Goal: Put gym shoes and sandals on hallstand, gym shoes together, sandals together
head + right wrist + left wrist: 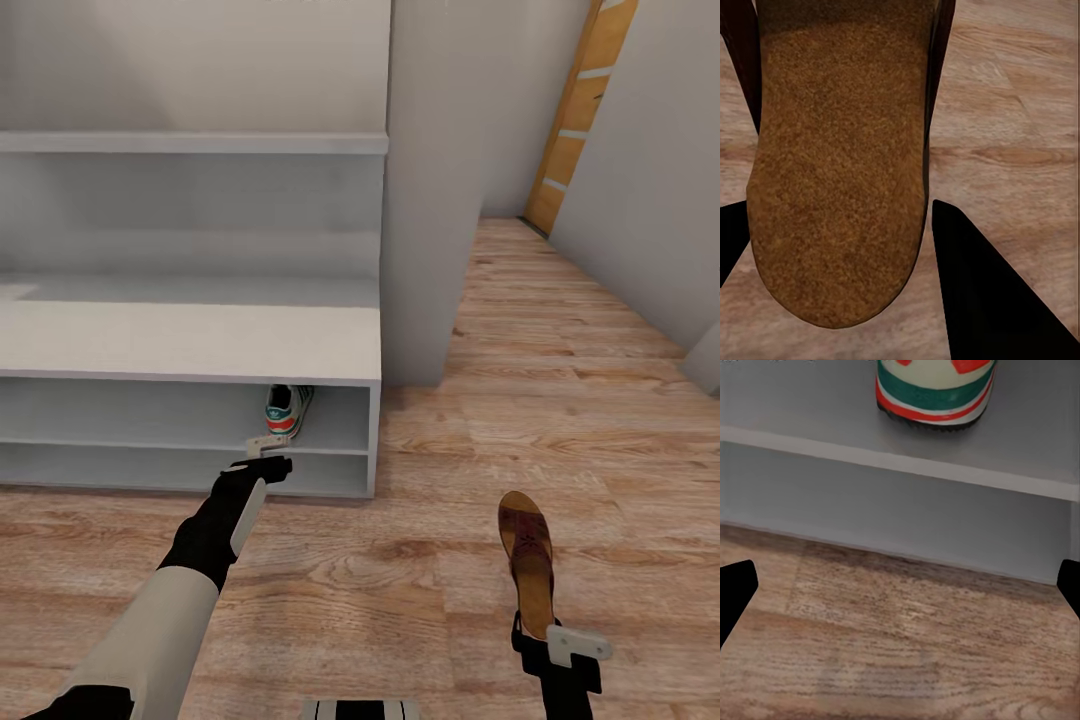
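sandal (527,560) sits on the corridor floor (420,600), toe pointing away from the robot, heel end between the fingers of the right gripper (548,640). in the right wrist view the cork footbed (840,172) lies between the two dark fingers (982,285), and one looks to touch the sandal's edge; can't tell if they're clenched on it or just straddling it. one gym shoe (288,408) is already on the upper open shelf of the hallstand (190,345), near its right end, heel facing out. left gripper (268,455) hangs just in front of that shelf edge, fingers spread apart and holding nothing; the left wrist view shows the shoe's heel (934,394) on the shelf above the floor.

risks, my read:
- grip is only on the heel end, so the long sandal could pivot or slip out on lift.
- carrying it toe-first, the toe could catch the shelf lip and get knocked out.
- if it's set next to the gym shoe, that takes the spot for the second gym shoe. put it well apart.
- left arm is parked in front of the shelf opening; could collide with the right arm.
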